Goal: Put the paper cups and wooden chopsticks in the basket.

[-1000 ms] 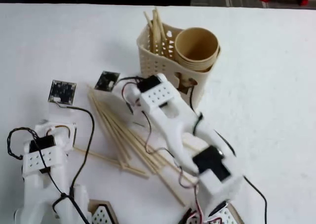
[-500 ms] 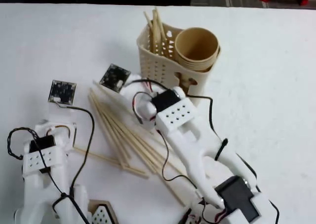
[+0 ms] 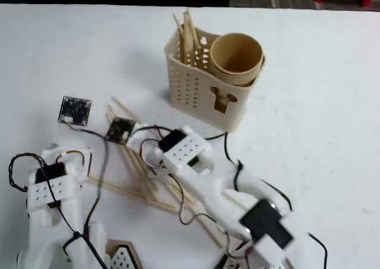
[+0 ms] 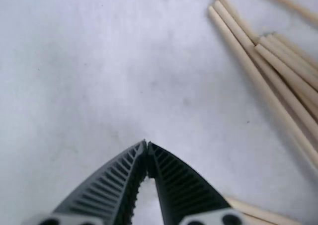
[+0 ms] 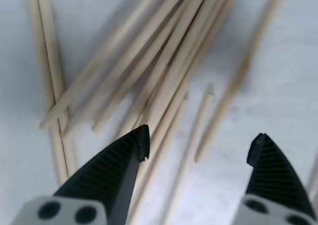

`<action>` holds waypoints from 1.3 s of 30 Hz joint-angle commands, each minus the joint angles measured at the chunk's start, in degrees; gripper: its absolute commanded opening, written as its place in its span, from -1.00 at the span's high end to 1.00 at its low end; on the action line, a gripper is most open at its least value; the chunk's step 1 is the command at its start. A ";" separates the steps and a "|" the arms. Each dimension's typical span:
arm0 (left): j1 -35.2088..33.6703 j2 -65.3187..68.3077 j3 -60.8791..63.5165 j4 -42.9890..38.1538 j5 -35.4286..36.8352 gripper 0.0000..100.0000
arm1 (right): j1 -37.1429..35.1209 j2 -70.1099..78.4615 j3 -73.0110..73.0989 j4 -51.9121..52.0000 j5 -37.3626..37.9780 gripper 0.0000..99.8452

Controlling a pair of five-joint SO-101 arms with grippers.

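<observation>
My right gripper hangs over the table with its two dark fingers spread wide and nothing between them. The loose chopsticks lie directly under it in a fanned heap. Most of the heap lies just ahead of the fingertips, one stick passes beneath the tip of one finger, and a shorter stick points into the open gap. None of them touches the fingers, as far as I can see.

From above, that same scatter of loose chopsticks spreads out around and under the right arm's wrist. The basket stands beyond the gripper, well apart from it, on the far side of the heap. The paper cups sit nested inside the basket, and a few upright chopsticks poke out of the compartment beside them.

My left gripper has its ribbed fingers pressed together at the tips, holding nothing, above bare tabletop. The ends of the loose chopsticks lie off to its side and ahead of it, near but not touching.
</observation>
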 commanded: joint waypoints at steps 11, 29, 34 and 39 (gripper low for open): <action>-0.48 -1.45 -0.18 -1.23 -0.53 0.94 | -0.13 12.79 -11.25 1.27 0.09 0.87; -0.48 -1.45 0.44 -2.29 -0.53 0.94 | 3.65 7.60 -16.09 10.07 1.49 0.96; -0.48 -1.45 0.44 -2.29 -0.53 0.94 | 6.55 1.10 -16.09 10.33 1.14 0.96; -0.48 -1.45 0.44 -2.37 -0.53 0.94 | 7.96 -5.32 -16.53 11.47 1.14 0.96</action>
